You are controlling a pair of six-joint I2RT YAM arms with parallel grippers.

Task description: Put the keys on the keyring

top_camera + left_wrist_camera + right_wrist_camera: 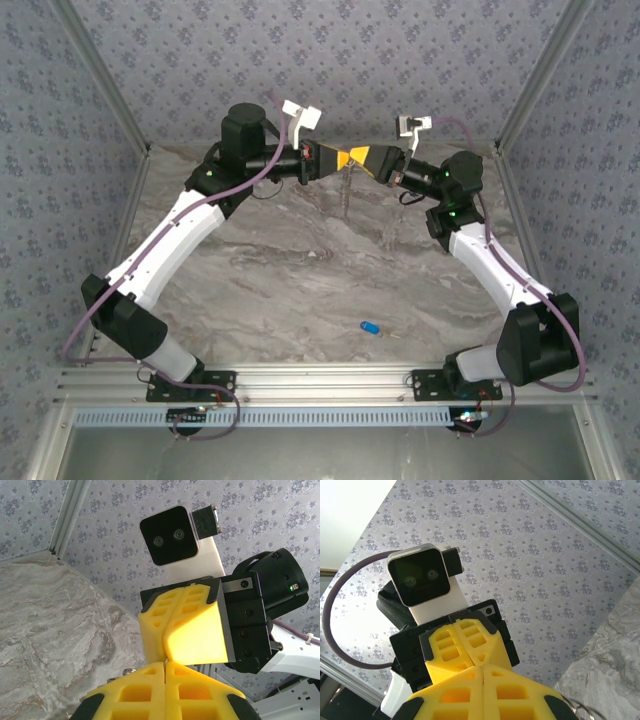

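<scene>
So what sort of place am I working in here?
Probably a staged robot test booth: grey floral-patterned wall panels box in a grey marble-look tabletop, and a ribbed aluminium mounting rail runs along the near edge.

Keyring (584, 711) partly beyond the right wrist view's bottom edge.

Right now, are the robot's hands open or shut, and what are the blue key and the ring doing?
left gripper: shut, held above the table, tip to tip with the other gripper.
right gripper: shut, its fingertips against the left's.
keyring: up in the air, dangling under where the grippers meet; I cannot tell which one pinches it.
blue key: lying flat on the table, alone, not on the ring.
</scene>
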